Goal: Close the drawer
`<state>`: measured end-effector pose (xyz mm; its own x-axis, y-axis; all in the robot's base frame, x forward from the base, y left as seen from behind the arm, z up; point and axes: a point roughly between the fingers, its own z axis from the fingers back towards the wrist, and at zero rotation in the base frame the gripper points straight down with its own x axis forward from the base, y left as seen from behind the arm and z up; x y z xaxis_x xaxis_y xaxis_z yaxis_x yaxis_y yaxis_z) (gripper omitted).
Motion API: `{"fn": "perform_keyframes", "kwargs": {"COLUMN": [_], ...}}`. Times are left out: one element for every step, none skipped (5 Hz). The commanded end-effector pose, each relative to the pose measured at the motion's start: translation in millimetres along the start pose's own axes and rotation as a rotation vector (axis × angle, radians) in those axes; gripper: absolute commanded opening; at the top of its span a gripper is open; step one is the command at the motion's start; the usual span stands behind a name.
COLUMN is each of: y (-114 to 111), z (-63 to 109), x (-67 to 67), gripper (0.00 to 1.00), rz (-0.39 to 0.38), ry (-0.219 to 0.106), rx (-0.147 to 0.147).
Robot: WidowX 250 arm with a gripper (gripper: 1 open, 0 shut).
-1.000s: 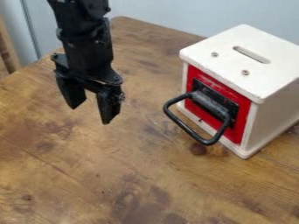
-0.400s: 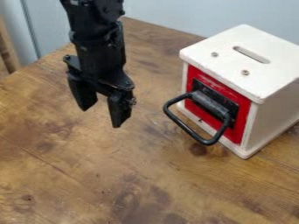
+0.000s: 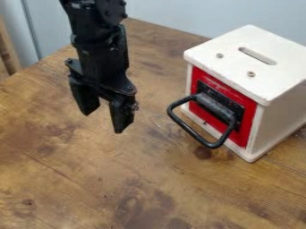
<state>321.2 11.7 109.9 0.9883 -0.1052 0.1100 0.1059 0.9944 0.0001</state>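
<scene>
Wooden table [image 3: 84, 179], drawer [image 3: 221, 112] right of the jaws [image 3: 104, 119] in view — jaws wide apart

Prob. lab or workshop corner: robot arm [image 3: 98, 40] over worn wood table [image 3: 72, 174], small white box [image 3: 257, 72] w/ slotted top on it, plain pale wall [image 3: 180, 13] behind. Exact room type unclear.

Black robot arm reaching down, end effector [image 3: 106, 109] pointing downward, fingers [image 3: 123, 114] spread apart
</scene>
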Motion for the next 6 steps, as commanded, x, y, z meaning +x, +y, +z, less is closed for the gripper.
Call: {"fn": "perform_keyframes", "kwargs": {"y": [-3.3, -27.8, -69.0, -82.5, -64.9, -58.6], "z": [7.8, 7.5, 14.9, 0.4, -8.6, -21.9], "x": [4.5, 6.8, 36.0, 61.1, 67.0, 70.2], "gripper": [0.00, 1.00, 1.00, 1.00, 1.00, 1.00], "rz": [-0.016, -0.012, -0.013, 0.015, 0.082, 0.096], "ry": [-0.026, -0.025, -0.027, -0.049, -0.064, -0.058], "rx": [-0.001, 0.000, 0.004, 0.006, 0.007, 0.004]}}
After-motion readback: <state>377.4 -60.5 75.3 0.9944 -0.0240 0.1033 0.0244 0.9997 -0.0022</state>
